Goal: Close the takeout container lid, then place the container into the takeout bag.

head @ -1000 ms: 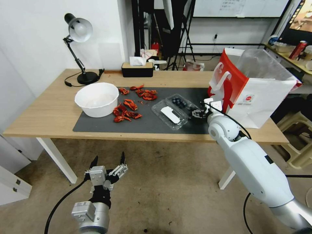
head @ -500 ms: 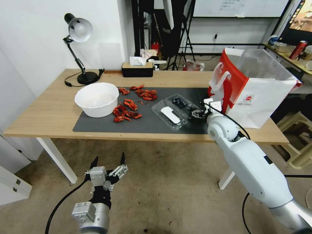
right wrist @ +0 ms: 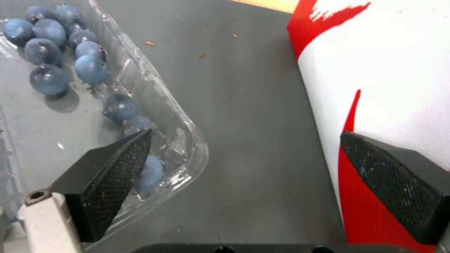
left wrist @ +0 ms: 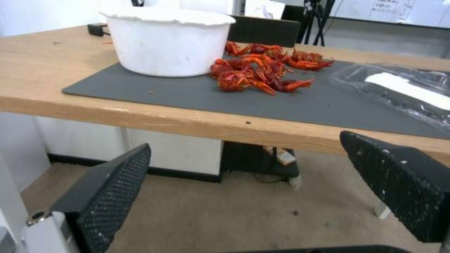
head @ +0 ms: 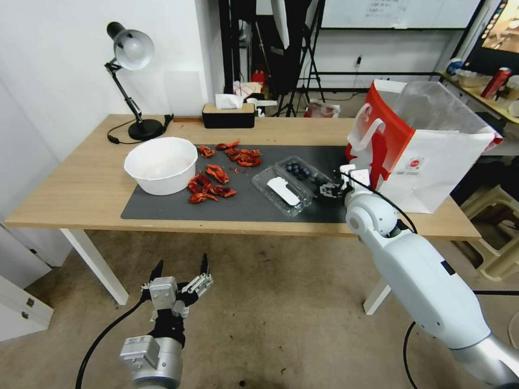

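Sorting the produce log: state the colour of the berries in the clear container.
Dusty blue berries in the takeout container, clearest in the right wrist view.

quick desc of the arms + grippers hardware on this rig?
The right arm has a glossy white shell with round joint housings; both arms have grey metal sections, plus a black cable along each. The left gripper has a silver-grey block body and two black pointed fingers with mesh-textured pads. The right gripper has the same textured black fingers on a white mount.

Right tool (head: 328, 189) spread wide, reaching forward; left tool (head: 180, 268) parked low, spread
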